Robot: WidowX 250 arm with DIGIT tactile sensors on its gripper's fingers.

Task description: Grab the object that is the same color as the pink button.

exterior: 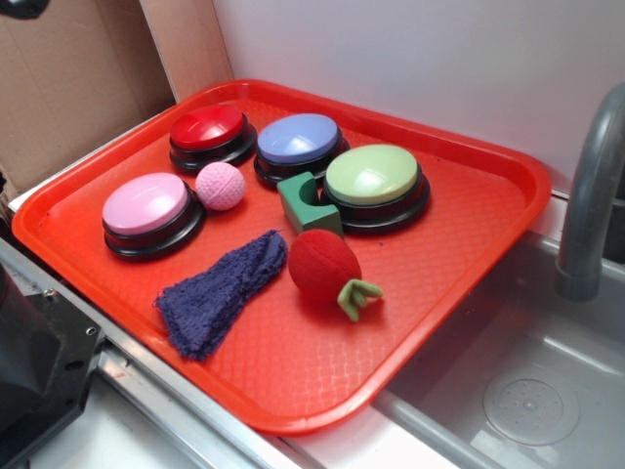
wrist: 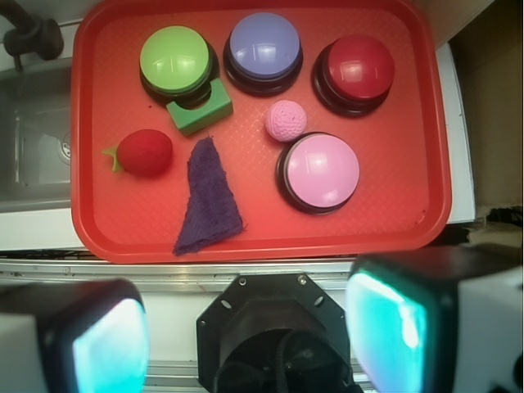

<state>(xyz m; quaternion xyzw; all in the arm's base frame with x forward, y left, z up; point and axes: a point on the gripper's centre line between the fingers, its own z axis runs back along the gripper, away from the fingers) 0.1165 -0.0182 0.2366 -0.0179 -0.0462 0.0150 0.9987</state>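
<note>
A small pink dimpled ball (exterior: 221,186) (wrist: 286,119) lies on the red tray (exterior: 420,303) (wrist: 377,221), touching or nearly touching the pink button (exterior: 148,209) (wrist: 320,172) and close to the red button (exterior: 207,133) (wrist: 355,70). In the wrist view my gripper (wrist: 250,332) hangs high above the tray's near edge, well back from the ball. Its two teal pads (wrist: 385,327) stand wide apart with nothing between them. The exterior view shows just a tip of the gripper, at the top left corner.
On the tray also stand a blue button (exterior: 298,144) (wrist: 264,49) and a green button (exterior: 375,182) (wrist: 174,59), with a green block (exterior: 309,205) (wrist: 199,113), a red plush ball (exterior: 325,266) (wrist: 145,152) and a purple cloth (exterior: 220,291) (wrist: 208,199). A sink with grey faucet (exterior: 589,195) lies beside it.
</note>
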